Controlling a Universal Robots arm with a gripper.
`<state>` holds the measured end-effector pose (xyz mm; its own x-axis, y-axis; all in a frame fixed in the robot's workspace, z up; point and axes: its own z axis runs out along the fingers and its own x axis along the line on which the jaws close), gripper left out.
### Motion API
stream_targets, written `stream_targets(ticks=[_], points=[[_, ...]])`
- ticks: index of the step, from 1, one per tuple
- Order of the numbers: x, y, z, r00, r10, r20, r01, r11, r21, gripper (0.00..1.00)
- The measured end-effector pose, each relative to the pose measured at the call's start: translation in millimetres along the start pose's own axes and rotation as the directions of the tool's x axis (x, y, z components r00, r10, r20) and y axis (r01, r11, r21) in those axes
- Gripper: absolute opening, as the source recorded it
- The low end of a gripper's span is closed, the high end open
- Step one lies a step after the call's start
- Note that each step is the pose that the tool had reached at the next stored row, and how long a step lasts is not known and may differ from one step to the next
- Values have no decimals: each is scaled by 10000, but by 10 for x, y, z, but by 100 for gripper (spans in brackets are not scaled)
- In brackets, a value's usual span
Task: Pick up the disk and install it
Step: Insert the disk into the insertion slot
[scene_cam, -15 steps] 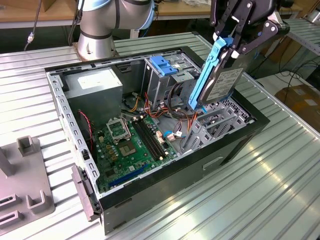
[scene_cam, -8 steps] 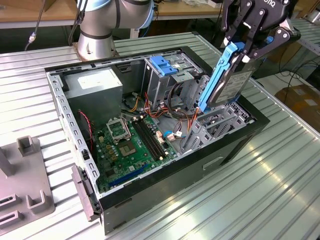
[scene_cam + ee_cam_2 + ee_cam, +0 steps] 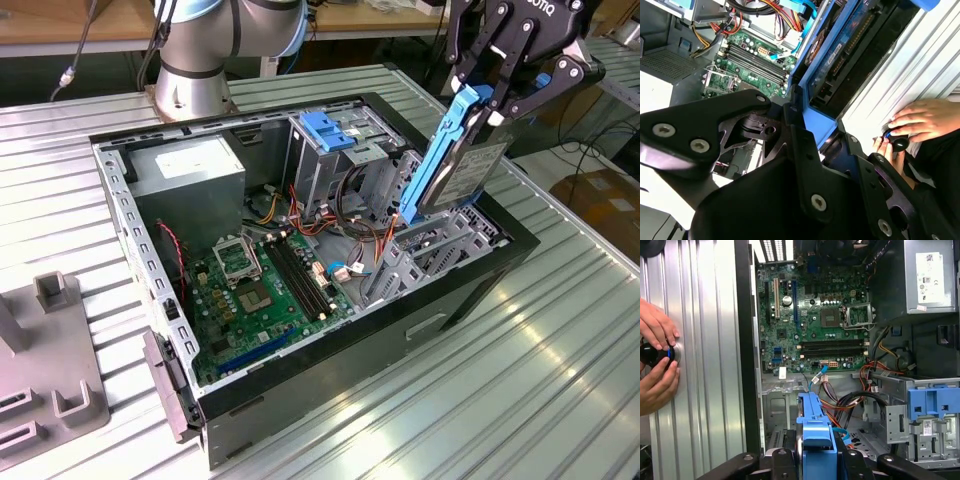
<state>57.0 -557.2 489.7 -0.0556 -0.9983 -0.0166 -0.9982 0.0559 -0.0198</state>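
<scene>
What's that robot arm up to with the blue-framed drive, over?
Gripper shut on the disk. Disk tilted, lower end at the drive bay, not seated. Person's hands on the table beside the case.

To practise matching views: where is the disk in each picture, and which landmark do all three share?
Exterior view: disk held in the gripper over the case, at the exterior view's right.
Second wrist view: disk beyond the gripper, beside the motherboard.
First wrist view: disk edge-on, nearest the camera.
Shared landmark: the motherboard.
</scene>
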Motion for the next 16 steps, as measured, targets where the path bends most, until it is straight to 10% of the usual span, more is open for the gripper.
stream_targets(ticks=[16], points=[[16, -19, 92, 9994, -346, 6, 346, 9994, -5, 37]])
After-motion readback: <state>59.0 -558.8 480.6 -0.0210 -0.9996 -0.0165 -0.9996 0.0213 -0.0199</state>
